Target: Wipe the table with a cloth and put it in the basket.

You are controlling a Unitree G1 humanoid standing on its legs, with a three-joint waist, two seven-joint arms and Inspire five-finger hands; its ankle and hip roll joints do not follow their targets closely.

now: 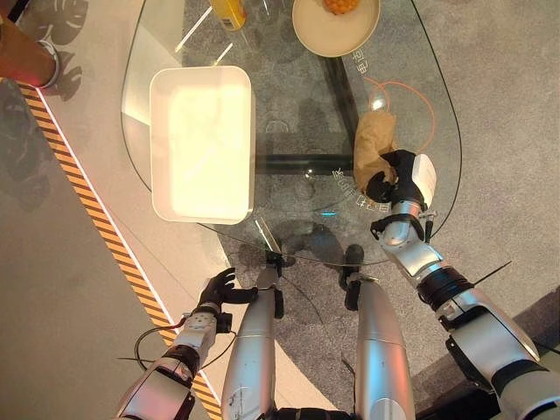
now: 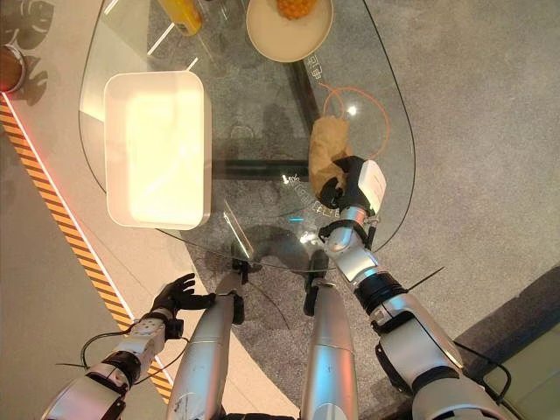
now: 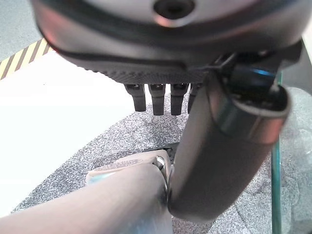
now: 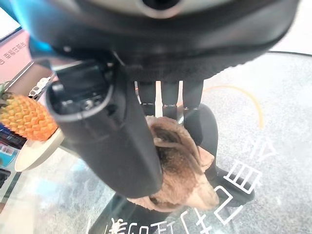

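One crumpled brown cloth [image 1: 374, 140] on rounded glass table [image 1: 289, 236], pinched by right robot hand [image 1: 391, 175]; left robot hand [image 1: 215, 288] slack-fingered.

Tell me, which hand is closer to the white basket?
Left. The left hand hangs below the table edge, just short of the basket; the right hand grips the cloth across the glass.
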